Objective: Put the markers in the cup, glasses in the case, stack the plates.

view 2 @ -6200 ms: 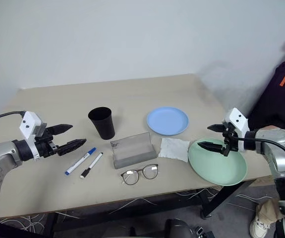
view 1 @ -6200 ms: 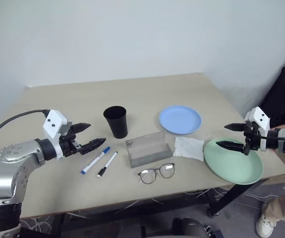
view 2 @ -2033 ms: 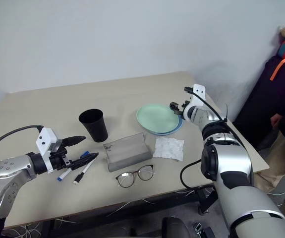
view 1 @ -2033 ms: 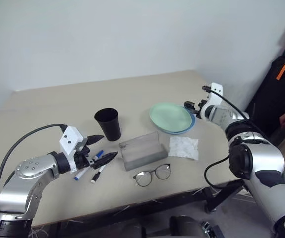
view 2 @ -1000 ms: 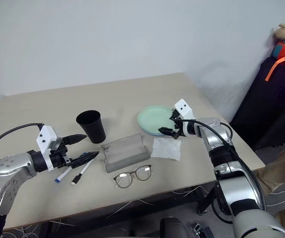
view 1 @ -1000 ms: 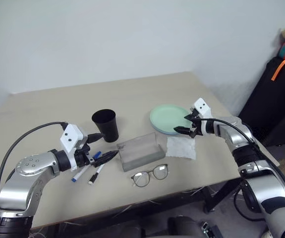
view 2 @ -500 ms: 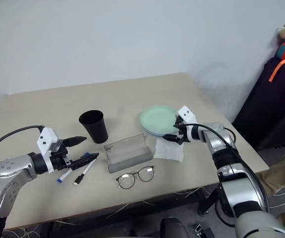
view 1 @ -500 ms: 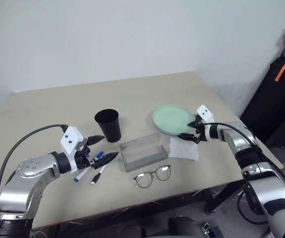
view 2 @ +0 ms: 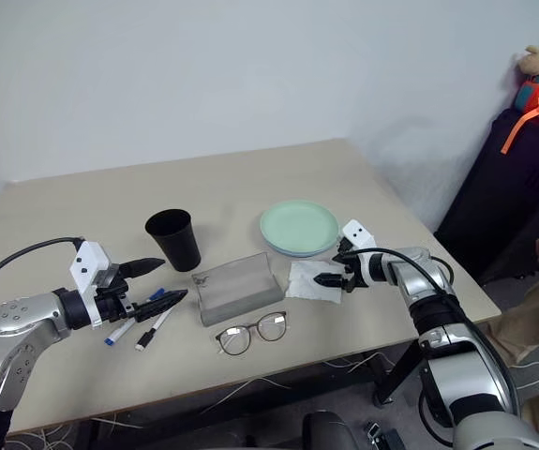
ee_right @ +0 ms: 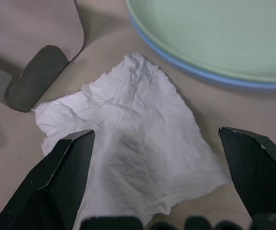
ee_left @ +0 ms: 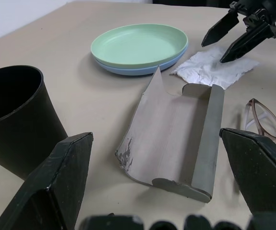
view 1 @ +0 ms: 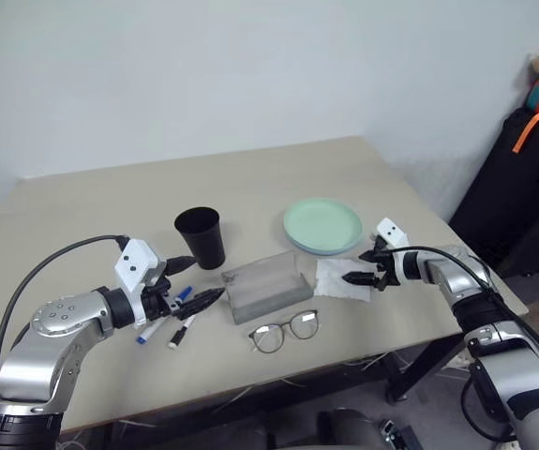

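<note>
Beige table (view 1: 82,187) against a plain white wall carries all items. Plates (view 1: 322,226) are stacked near the right-hand far side, mint green on top of blue; that part appears complete. Case (view 1: 267,287) sits open at centre, lid raised, nothing inside. Cup (view 1: 201,238) stands upright left of the case, with nothing visibly standing in it. Napkin (ee_right: 128,153), white and crumpled, lies right of the case, in front of the plates. Glasses (view 1: 285,331) lie just in front of the case, at the near edge. Markers (view 1: 173,315) lie side by side near the cup, blue-capped one on the outside.

Left gripper (view 1: 194,281) hovers just over the markers, fingers apart, holding nothing. Right gripper (view 1: 370,266) hangs over the napkin, fingers apart, empty.

Judgement: napkin is the likely next item for the right arm, then the glasses. It should clear the napkin, come low from the front, pinch the frame at the bridge and avoid the lenses. Thin wire may slip; the raised lid crowds the approach.
</note>
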Action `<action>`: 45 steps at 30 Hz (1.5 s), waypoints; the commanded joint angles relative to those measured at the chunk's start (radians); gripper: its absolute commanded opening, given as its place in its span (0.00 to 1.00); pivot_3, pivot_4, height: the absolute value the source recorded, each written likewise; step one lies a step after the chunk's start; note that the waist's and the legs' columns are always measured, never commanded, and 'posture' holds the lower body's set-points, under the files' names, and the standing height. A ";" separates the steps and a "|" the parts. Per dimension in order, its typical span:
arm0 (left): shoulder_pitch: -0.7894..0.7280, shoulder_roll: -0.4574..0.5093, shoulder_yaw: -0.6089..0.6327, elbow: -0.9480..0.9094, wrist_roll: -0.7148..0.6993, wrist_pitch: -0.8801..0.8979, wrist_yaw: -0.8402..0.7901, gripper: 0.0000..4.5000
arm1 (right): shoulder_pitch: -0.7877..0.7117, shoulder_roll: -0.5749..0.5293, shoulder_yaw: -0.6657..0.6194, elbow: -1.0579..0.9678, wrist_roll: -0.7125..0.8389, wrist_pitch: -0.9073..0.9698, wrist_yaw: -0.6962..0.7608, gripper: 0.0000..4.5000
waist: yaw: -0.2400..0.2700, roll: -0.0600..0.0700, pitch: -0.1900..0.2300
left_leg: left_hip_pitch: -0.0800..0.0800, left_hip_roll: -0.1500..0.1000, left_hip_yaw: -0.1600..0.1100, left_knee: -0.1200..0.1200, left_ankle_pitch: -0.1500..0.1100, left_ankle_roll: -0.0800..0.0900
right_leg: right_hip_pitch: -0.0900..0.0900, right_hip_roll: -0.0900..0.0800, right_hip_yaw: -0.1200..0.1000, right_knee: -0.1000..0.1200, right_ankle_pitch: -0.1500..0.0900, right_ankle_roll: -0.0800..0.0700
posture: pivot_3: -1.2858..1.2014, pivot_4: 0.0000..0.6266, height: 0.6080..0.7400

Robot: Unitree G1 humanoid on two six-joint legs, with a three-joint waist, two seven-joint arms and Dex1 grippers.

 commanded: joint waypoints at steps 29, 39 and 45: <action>-0.021 0.013 0.024 -0.009 -0.022 -0.016 -0.022 1.00 | 0.006 -0.027 0.059 -0.061 -0.071 -0.049 0.064 0.00 | 0.001 -0.003 -0.002 | 0.000 -0.001 0.000 0.000 0.000 0.000 | 0.000 -0.001 0.001 0.001 0.000 0.000 | 0.52 0.00 0.97; -0.030 0.015 0.023 0.001 -0.021 -0.020 -0.022 1.00 | -0.127 -0.016 -0.063 -0.125 0.091 0.039 0.179 0.00 | -0.001 -0.003 -0.002 | 0.000 -0.001 0.000 0.000 0.000 0.000 | -0.001 -0.001 0.001 0.001 0.000 0.000 | 0.52 0.00 0.97; -0.038 0.012 0.018 0.008 -0.018 -0.024 -0.023 1.00 | -0.317 0.085 -0.149 0.109 0.092 0.004 -0.025 0.00 | -0.001 -0.003 -0.002 | 0.001 0.000 0.000 0.000 0.000 0.000 | 0.000 0.000 0.000 0.002 0.000 0.000 | 0.52 0.00 0.97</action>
